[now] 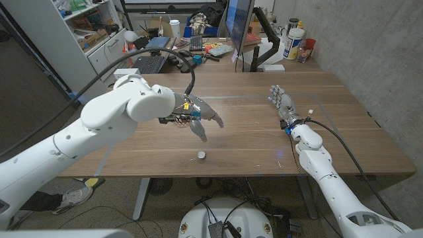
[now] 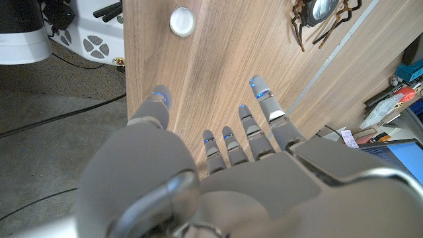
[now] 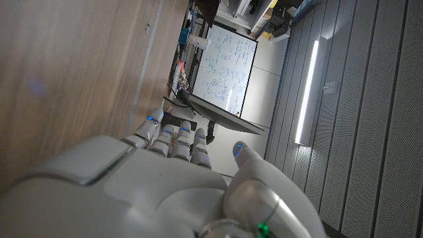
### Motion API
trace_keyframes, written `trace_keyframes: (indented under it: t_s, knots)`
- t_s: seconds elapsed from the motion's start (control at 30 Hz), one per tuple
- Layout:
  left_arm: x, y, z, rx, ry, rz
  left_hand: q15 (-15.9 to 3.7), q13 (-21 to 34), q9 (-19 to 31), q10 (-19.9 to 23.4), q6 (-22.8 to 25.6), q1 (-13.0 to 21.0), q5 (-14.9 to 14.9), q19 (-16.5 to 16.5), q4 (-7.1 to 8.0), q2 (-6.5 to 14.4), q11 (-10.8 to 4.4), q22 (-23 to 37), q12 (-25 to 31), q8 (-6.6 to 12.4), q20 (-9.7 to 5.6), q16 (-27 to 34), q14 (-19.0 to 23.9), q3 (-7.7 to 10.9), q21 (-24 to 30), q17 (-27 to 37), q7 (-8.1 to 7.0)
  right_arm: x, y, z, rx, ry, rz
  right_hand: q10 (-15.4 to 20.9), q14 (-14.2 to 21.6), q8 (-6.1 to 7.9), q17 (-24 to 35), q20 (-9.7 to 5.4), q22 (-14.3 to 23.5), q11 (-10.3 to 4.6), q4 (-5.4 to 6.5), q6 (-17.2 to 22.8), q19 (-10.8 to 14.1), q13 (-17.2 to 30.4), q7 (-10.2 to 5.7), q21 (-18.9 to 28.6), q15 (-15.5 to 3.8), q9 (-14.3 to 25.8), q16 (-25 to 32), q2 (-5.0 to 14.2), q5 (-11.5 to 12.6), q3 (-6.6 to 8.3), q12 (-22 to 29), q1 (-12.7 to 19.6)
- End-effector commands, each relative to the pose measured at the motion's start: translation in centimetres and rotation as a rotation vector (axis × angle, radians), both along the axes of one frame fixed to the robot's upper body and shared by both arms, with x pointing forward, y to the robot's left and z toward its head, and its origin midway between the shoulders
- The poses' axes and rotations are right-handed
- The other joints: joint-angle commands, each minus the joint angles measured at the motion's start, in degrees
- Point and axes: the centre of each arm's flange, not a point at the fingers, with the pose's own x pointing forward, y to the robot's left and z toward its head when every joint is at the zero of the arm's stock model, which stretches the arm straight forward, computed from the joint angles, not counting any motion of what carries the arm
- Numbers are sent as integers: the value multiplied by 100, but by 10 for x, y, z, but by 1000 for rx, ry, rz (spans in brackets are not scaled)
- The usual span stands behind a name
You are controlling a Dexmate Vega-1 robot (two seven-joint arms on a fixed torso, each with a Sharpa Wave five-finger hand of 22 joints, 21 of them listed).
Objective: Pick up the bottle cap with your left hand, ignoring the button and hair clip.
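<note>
From up above, the small round white bottle cap [image 1: 200, 156] sits on the long brown wooden table [image 1: 251, 142], close to its near edge, and the robot's left hand [image 1: 195, 116] hangs in the air just beyond it, fingers spread and angled down, holding nothing. The camera on that wrist gives what the overhead angle cannot: the cap [image 2: 182, 20] shows as a shiny white disc on the wood grain right by the table edge, with open wood between it and the grey fingertips [image 2: 260, 86], which are fanned apart with the thumb set off to one side. It also picks out a dark brown claw-shaped hair clip [image 2: 322, 18] lying on the table off to the side of the cap, where the head view has it mostly tucked under the left hand. Across the table, the right hand [image 1: 284, 104] hovers above the right side, well apart from the cap, with its fingers stretched out. Its own wrist camera shows those pale fingers [image 3: 173, 140] held close together beside the wood, gripping nothing.
</note>
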Motion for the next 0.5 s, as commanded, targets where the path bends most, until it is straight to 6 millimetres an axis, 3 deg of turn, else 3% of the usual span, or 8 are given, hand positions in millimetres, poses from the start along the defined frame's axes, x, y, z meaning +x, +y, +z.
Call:
trace_keyframes:
  t_s: [0.03, 0.5]
  knots:
    - [4, 4, -13, 7, -7, 19, -554, 31, 32, -23, -46, 81, 12, 9, 12, -3, -33, 11, 19, -29, -9, 13, -31, -21, -13, 24, -33, 0, 3, 1, -10, -2, 5, 24, 6, 35, 9, -570, 18, 6, 1, 39, 28, 22, 16, -8, -26, 24, 7, 275, 26, -18, 16, -53]
    - [9, 9, -20, 14, -6, 26, -567, 44, 43, -9, -1, 121, 16, 19, 24, 14, -40, 13, 41, 0, -15, 18, -19, -45, -29, 43, -31, 1, 7, -1, -19, 4, 2, 22, 6, 34, 9, -572, 19, 9, 1, 39, 24, 22, 14, -30, -30, 24, 6, 270, 27, -25, 16, -59]
